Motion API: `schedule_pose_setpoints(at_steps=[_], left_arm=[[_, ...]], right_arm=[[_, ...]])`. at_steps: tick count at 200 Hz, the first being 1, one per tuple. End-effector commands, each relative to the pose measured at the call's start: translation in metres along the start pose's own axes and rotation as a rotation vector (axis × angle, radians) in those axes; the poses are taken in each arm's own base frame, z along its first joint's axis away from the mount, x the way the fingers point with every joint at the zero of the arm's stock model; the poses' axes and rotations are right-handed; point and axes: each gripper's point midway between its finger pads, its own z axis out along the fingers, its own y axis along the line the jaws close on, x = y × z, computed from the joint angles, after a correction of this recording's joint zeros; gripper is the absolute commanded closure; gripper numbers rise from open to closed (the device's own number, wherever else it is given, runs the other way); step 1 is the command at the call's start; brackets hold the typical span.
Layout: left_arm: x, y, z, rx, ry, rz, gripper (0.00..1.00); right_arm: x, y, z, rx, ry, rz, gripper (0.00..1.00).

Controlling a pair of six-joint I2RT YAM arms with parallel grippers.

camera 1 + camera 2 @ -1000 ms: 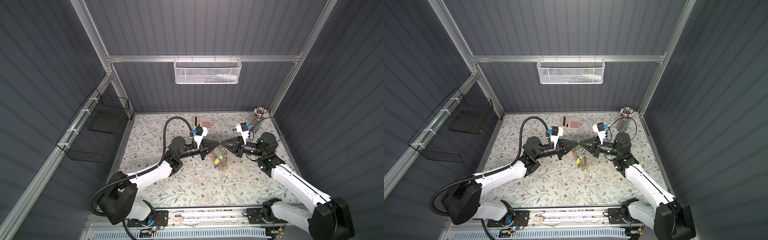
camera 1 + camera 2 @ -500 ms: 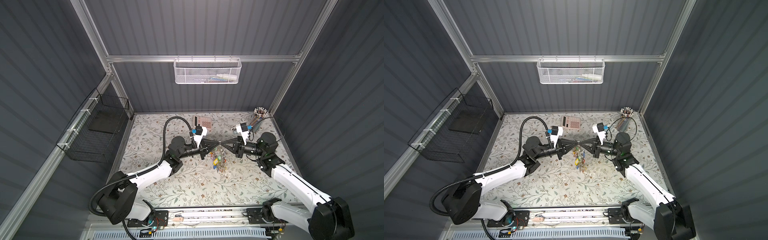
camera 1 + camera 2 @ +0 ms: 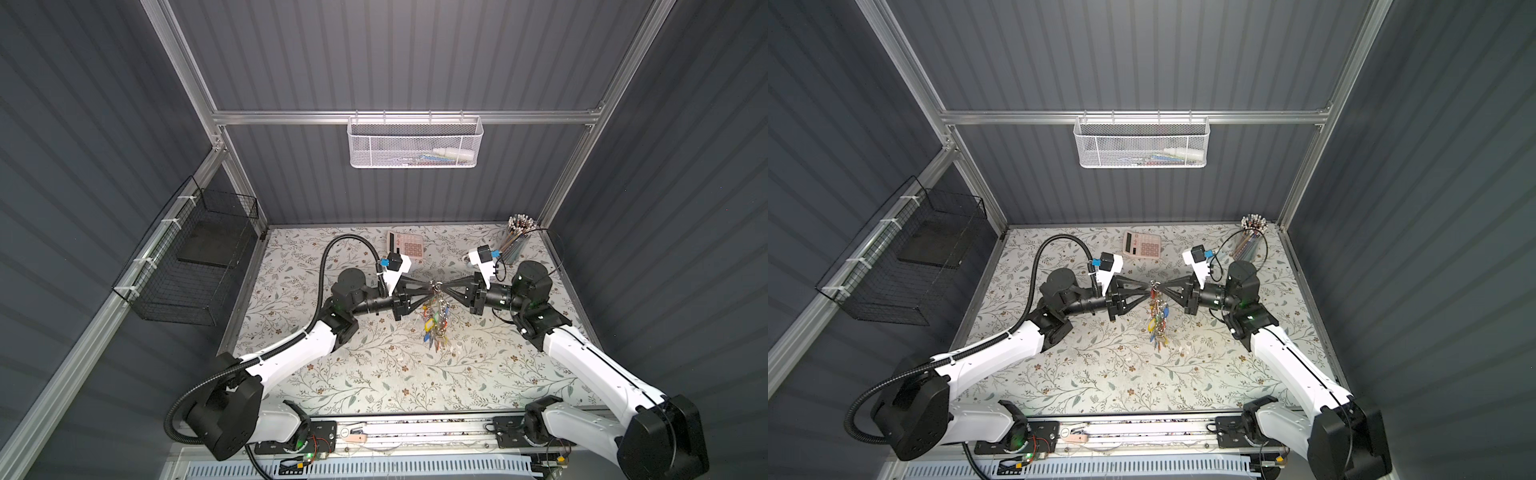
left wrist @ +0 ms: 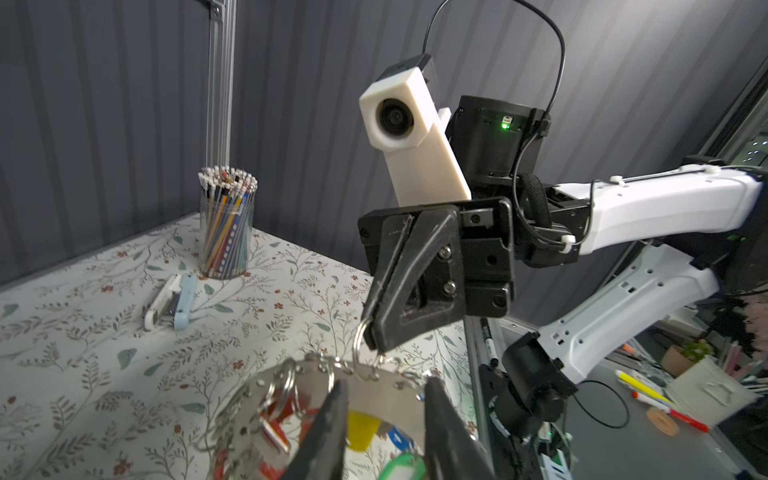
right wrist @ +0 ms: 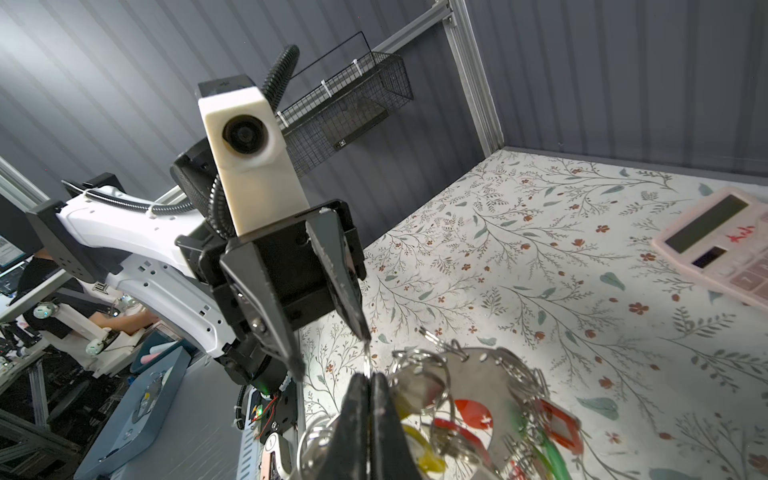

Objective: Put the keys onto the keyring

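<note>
The keyring (image 4: 382, 399), a flat silver plate, hangs in the air over the middle of the table between both grippers, in both top views (image 3: 435, 286) (image 3: 1156, 287). Keys with coloured tags (image 3: 436, 328) (image 3: 1158, 324) dangle under it. A yellow tag (image 4: 361, 428) shows behind the plate, and a yellow tag (image 5: 417, 455) hangs beside the right fingers. My right gripper (image 4: 370, 334) (image 5: 370, 378) is shut on a small split ring hooked at the plate's edge. With nothing pinched, my left gripper (image 4: 386, 382) (image 5: 330, 353) stands open, its fingers either side of the plate.
A pink calculator (image 3: 405, 245) lies at the back of the floral table. A cup of pencils (image 3: 515, 237) stands at the back right, with a white and blue tool (image 4: 172, 301) lying near it. A black wire basket (image 3: 195, 266) hangs on the left wall.
My left gripper's jaws have parted from shut to open. The right gripper stays shut, and the keyring hangs from it. Neither arm has shifted much.
</note>
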Motion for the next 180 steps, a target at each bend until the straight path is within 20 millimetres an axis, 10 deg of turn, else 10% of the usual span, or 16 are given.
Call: schedule_pose_setpoints(at_steps=[1, 68, 180], left_arm=[[-0.007, -0.009, -0.013, 0.040, 0.071, 0.053, 0.54], [-0.004, -0.025, -0.022, 0.143, 0.376, 0.189, 0.42], [-0.004, -0.012, 0.013, 0.229, 0.524, 0.121, 0.63]], right_arm=[[-0.020, 0.006, -0.001, 0.007, -0.020, -0.101, 1.00], [-0.012, 0.010, -0.002, 0.009, 0.080, -0.145, 1.00], [-0.011, 0.020, -0.003, -0.041, 0.077, -0.152, 1.00]])
